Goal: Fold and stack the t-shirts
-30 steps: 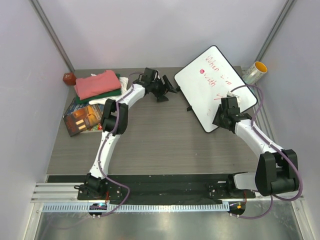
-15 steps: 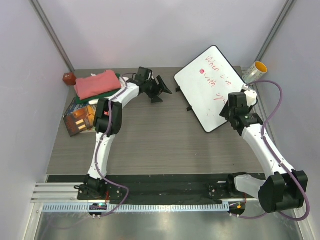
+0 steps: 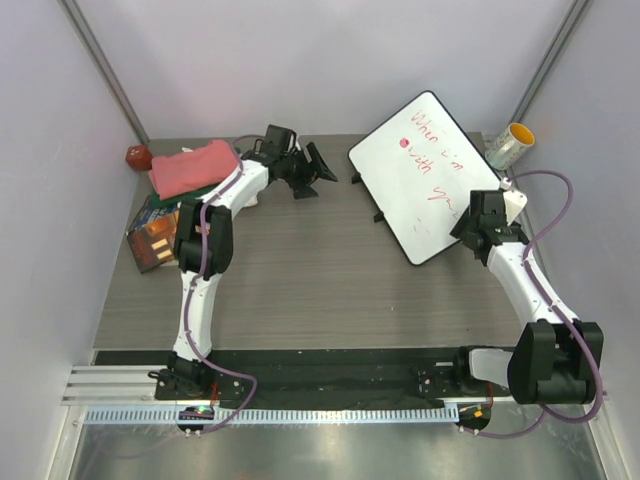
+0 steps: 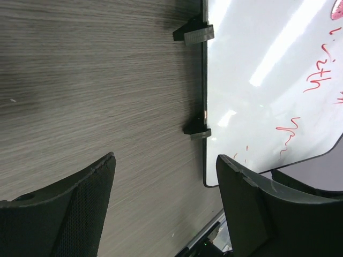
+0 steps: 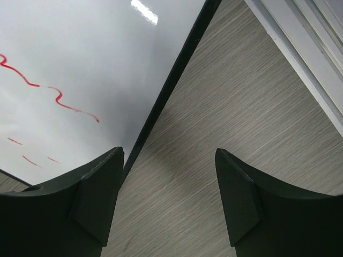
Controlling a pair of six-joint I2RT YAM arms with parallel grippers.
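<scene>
1. I see the t-shirts (image 3: 195, 168) stacked at the tabletop's (image 3: 300, 280) far left, with the books (image 3: 160, 238) just in front of them.
2. The whiteboard (image 3: 425, 175) lies far right.
3. My left gripper (image 3: 316, 174) sits between them.

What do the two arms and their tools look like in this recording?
Both the left arm and right arm have white links, black joints and a purple cable running alongside. The left tool and right tool each carry two broad matte black fingers.
</scene>
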